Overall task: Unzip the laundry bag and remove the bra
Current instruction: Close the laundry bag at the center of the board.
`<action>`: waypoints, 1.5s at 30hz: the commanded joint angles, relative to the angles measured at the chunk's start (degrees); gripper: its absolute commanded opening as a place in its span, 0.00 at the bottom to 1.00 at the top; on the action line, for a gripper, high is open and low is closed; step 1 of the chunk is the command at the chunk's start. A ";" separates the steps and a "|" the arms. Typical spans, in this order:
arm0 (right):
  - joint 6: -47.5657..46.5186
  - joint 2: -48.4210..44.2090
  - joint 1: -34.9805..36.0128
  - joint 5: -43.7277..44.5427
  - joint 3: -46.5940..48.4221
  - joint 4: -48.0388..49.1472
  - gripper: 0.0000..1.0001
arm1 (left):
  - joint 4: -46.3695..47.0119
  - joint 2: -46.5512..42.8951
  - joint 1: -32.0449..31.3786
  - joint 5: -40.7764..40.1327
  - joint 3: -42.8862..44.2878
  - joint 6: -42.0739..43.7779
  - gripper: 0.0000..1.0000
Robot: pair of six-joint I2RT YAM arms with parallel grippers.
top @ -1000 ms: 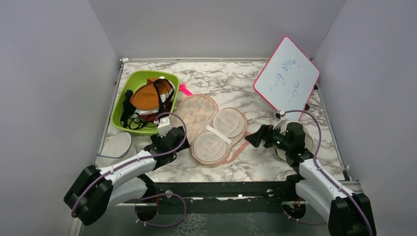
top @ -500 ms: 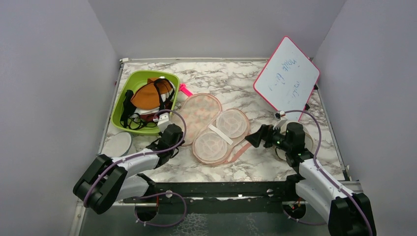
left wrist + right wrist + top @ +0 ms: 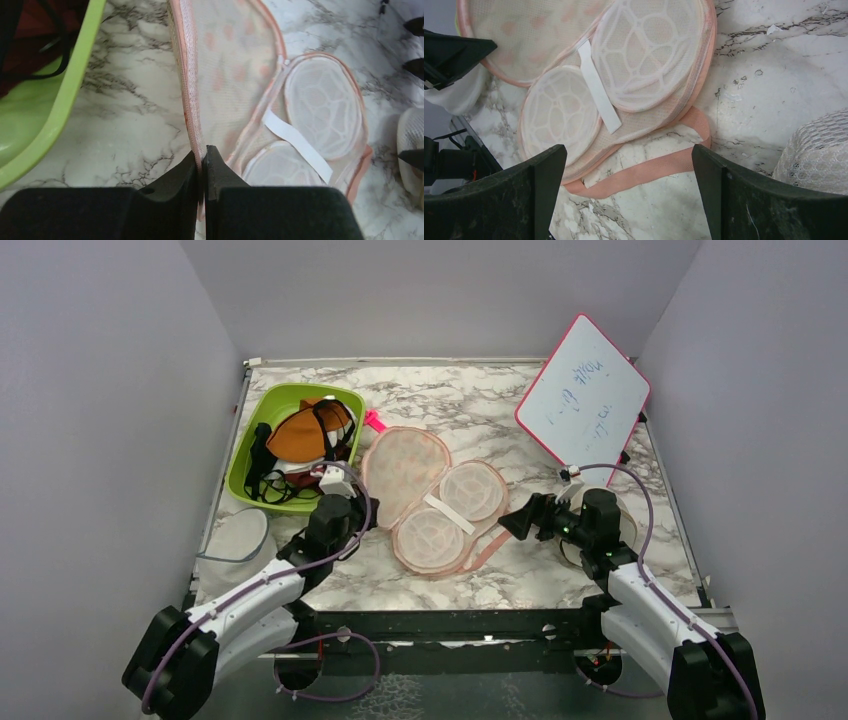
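The peach laundry bag [image 3: 405,465] lies unzipped and open mid-table, its left side lifted by my left gripper, its white mesh inner cups [image 3: 432,538] facing up. My left gripper [image 3: 358,515] is at the bag's left edge; in the left wrist view this gripper [image 3: 202,152] is shut on the pink edging [image 3: 187,75] of the laundry bag [image 3: 230,65]. The rust-orange bra [image 3: 298,435] rests on top of other garments in the green basket [image 3: 243,465]. My right gripper [image 3: 508,523] stands open to the bag's right; in its own view the gripper [image 3: 626,150] hovers over the bag's peach strap [image 3: 649,172].
A pink-framed whiteboard [image 3: 583,395] leans at the back right. A round white pouch [image 3: 235,535] lies at the front left, and a white mesh pouch [image 3: 819,150] lies under my right arm. A pink tab [image 3: 377,422] sticks out behind the bag. The basket wall [image 3: 60,100] is close on my left.
My left gripper has gone from open to shut, pinching the bag's left edging, and its arm has shifted. The bag's left side has been lifted. The right arm has not moved.
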 commanded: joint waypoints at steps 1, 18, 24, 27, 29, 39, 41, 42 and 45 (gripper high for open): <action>-0.56 -0.59 0.03 -0.89 -0.12 1.86 0.94 | 1.16 -2.69 -0.65 9.01 3.14 10.43 0.00; -0.44 -1.24 0.02 -0.47 -0.22 1.37 0.94 | -6.44 10.18 -15.03 15.57 16.69 40.92 0.00; -0.35 -1.87 0.02 -0.17 -0.39 1.29 0.94 | -6.15 12.37 -22.68 12.52 15.60 45.00 0.00; -0.35 -1.68 -0.02 -0.14 -0.32 1.26 0.94 | -5.96 12.34 -24.92 11.28 14.45 46.29 0.00; -0.31 -1.65 0.01 0.04 -0.22 1.13 0.94 | -4.90 12.02 -25.91 11.42 13.55 46.63 0.00; -0.09 -2.17 -0.03 1.53 -0.04 0.09 0.94 | -2.60 15.43 -30.29 16.01 12.46 49.88 0.00; -0.04 -2.28 0.03 1.56 -0.05 0.10 0.94 | -1.52 16.78 -30.75 16.69 12.04 49.87 0.00; -0.04 -2.26 0.03 1.61 -0.04 0.20 0.94 | -0.94 17.32 -30.87 16.98 11.78 49.73 0.00; -0.08 -1.85 0.00 1.57 0.03 0.17 0.94 | -0.56 19.63 -31.35 17.67 11.86 49.61 0.00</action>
